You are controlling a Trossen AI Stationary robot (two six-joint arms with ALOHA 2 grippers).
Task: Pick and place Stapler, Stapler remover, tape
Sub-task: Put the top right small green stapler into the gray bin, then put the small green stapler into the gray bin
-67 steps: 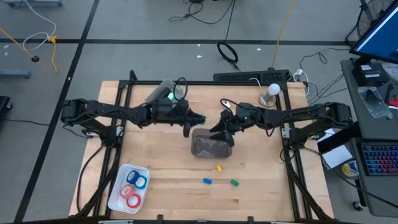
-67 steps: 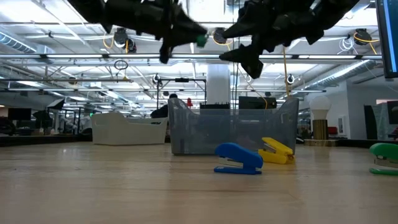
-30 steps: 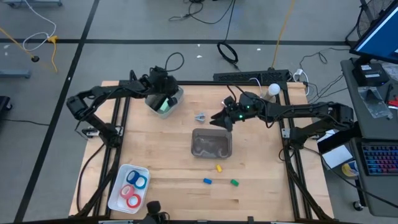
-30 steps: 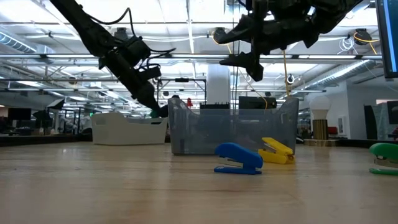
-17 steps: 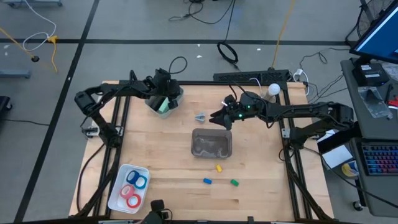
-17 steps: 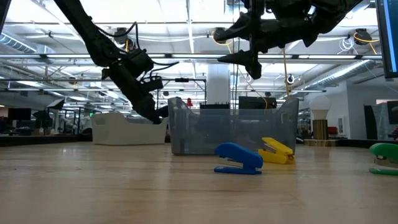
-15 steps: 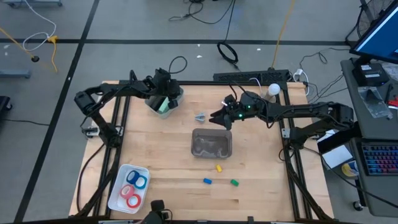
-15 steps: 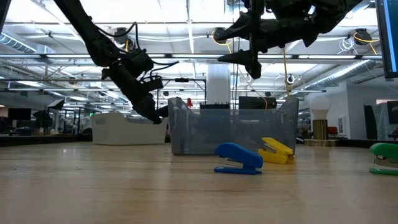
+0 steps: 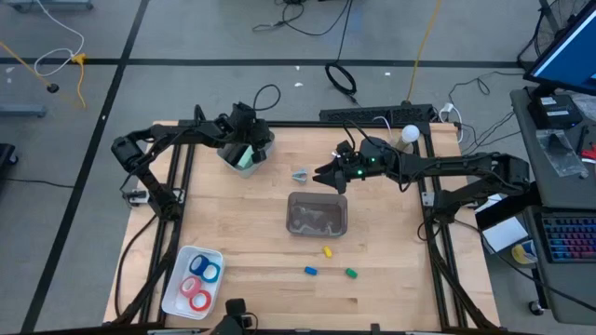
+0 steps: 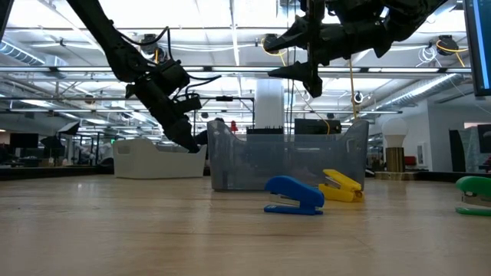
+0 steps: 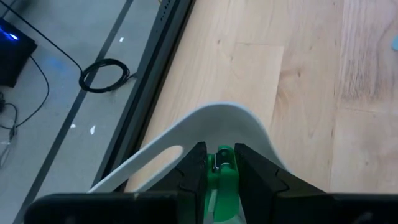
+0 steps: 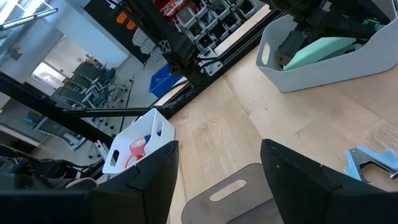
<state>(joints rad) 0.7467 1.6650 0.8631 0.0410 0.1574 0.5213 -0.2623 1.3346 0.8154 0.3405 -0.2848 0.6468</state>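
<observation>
My left gripper (image 9: 246,154) reaches down into the white bin (image 9: 265,141) at the table's far left and is starting to open on a green stapler (image 11: 221,180). The right wrist view shows another thing, a pale green body, slanting in the bin. My right gripper (image 9: 320,177) hovers open above the table, just right of the grey staple remover (image 9: 300,174), which lies flat on the wood. The tape rolls (image 9: 197,284), red and blue, lie in a white tray (image 9: 177,298) at the near left. My left gripper has the green stapler's end (image 11: 222,163) between its two fingers (image 11: 194,163), coming from above and slanting down into the white bin. The stapler's far part lies inside the bin; whether it rests on the bin's floor is hidden.
A clear grey bin (image 9: 317,216) stands mid-table, below my right gripper. Small yellow (image 9: 327,250), blue (image 9: 310,271) and green (image 9: 351,273) staplers lie near it toward the near edge. A white bulb-shaped object (image 9: 407,136) stands at the far right corner. Bare wood lies between the bins.
My left arm has moved over from mid-table and lowered its gripper into the white bin, and the gripper is starting to open on the green stapler. My right gripper has held nearly still beside the staple remover.
</observation>
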